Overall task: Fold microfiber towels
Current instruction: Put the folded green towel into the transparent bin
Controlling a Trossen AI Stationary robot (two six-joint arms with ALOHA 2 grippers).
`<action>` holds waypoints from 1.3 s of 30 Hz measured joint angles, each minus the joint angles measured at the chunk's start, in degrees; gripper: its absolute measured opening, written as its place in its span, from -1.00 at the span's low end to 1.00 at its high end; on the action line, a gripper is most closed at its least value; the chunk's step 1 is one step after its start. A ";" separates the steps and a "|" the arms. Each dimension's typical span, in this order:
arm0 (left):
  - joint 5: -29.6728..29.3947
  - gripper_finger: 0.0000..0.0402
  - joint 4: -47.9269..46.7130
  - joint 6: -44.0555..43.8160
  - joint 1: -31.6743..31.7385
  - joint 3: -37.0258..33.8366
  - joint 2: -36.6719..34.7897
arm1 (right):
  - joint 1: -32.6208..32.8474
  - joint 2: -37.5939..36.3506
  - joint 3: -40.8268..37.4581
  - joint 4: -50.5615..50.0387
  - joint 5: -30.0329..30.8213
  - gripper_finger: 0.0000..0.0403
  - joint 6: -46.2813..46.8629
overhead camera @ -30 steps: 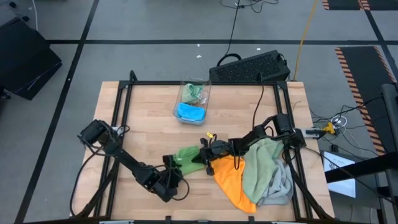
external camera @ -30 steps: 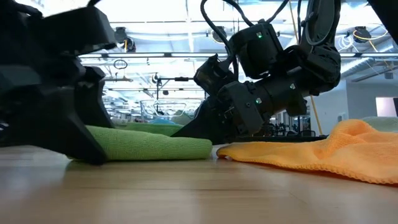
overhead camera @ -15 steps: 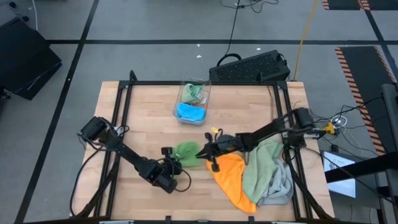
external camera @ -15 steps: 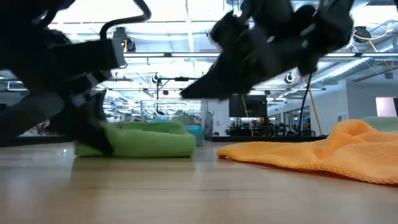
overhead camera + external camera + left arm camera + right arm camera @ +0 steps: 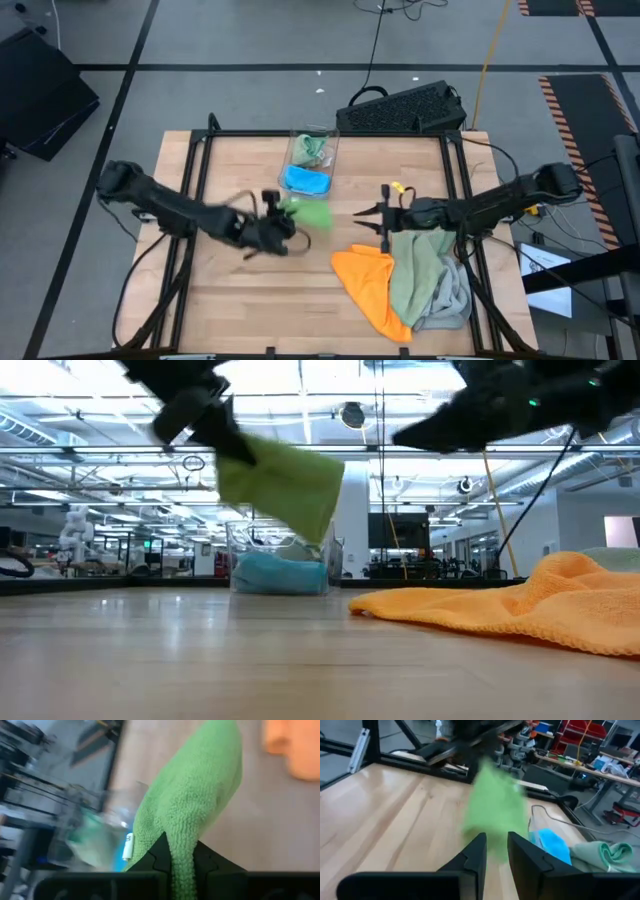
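Above the middle of the table [image 5: 230, 160], the left claw [image 5: 272, 222] is clamped on the folded bright green towel [image 5: 308, 212] and holds it in the air, just short of the clear plastic bin [image 5: 311, 160]. In the low view the cloth hangs clear of the wood, in front of the bin, and the left wrist view shows it pinched between the dark fingers with its small white label showing.

The right claw [image 5: 384, 214] hangs over the table near the orange towel [image 5: 368, 290], holding nothing; its fingers stand a little apart, as the right wrist view shows.

Judging by how things lie, the task is about half done. The bin already holds a blue towel [image 5: 306, 181] and a pale green one [image 5: 313, 148], both looking folded. The bright green one appears folded and ready to join them. Three cloths are left in a loose heap at the right side of the table: the orange towel spread flat at the front, a sage green towel [image 5: 418, 268] draped over its edge, and a light grey towel [image 5: 455, 296] partly under that. None of these three shows any fold yet.
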 joint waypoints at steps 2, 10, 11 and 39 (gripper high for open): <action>2.24 -0.85 3.65 6.57 3.74 0.11 -2.85 | 0.00 -1.62 -2.41 0.97 0.08 -0.64 0.10; 18.34 -0.85 15.53 25.94 20.77 0.22 -8.63 | -0.15 -2.29 -7.42 5.38 0.22 -0.64 0.04; 21.21 -0.85 15.41 26.48 23.28 0.18 -8.44 | -0.21 -2.29 -7.55 5.38 0.34 -0.64 -0.12; 25.21 -0.89 17.07 28.14 35.58 0.22 2.65 | -3.26 -2.27 -7.68 3.85 1.35 -0.64 -0.79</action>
